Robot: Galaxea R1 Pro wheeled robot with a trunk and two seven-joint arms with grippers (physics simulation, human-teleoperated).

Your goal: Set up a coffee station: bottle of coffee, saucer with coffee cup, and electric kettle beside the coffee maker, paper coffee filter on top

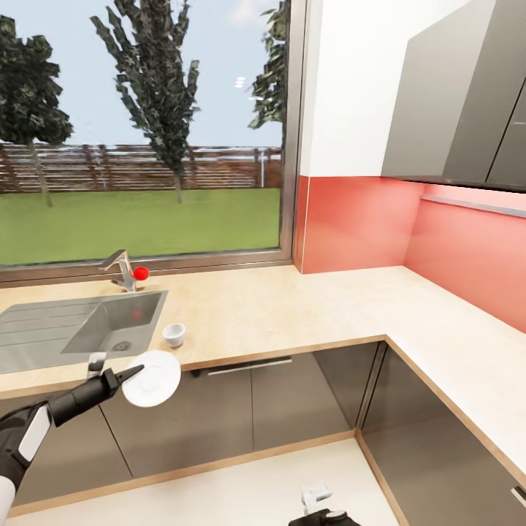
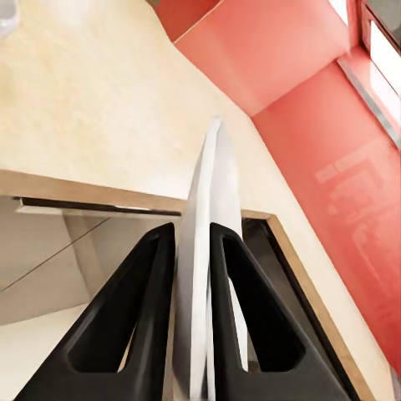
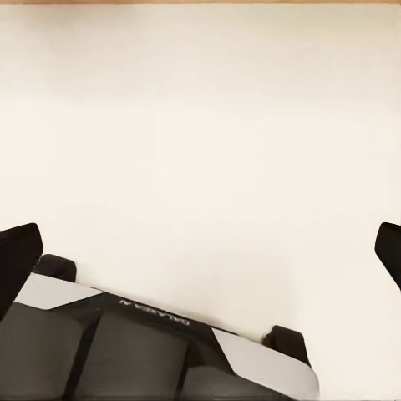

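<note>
My left gripper (image 1: 134,373) is shut on the rim of a white saucer (image 1: 153,378), which it holds in the air just in front of the counter's front edge. In the left wrist view the saucer (image 2: 205,251) stands edge-on, pinched between the two black fingers (image 2: 138,313). A small white coffee cup (image 1: 174,334) sits upright on the countertop (image 1: 292,307), just behind the saucer and right of the sink. My right gripper (image 1: 315,501) hangs low over the floor; in its wrist view the gripper (image 3: 200,242) is open, fingertips far apart with nothing between them.
A steel sink (image 1: 80,325) with a faucet (image 1: 123,269) and a red knob lies at the left under the window. The wooden countertop bends in an L along the red wall to the right. Grey cabinets (image 1: 248,402) stand below, and wall cupboards (image 1: 460,95) hang at upper right.
</note>
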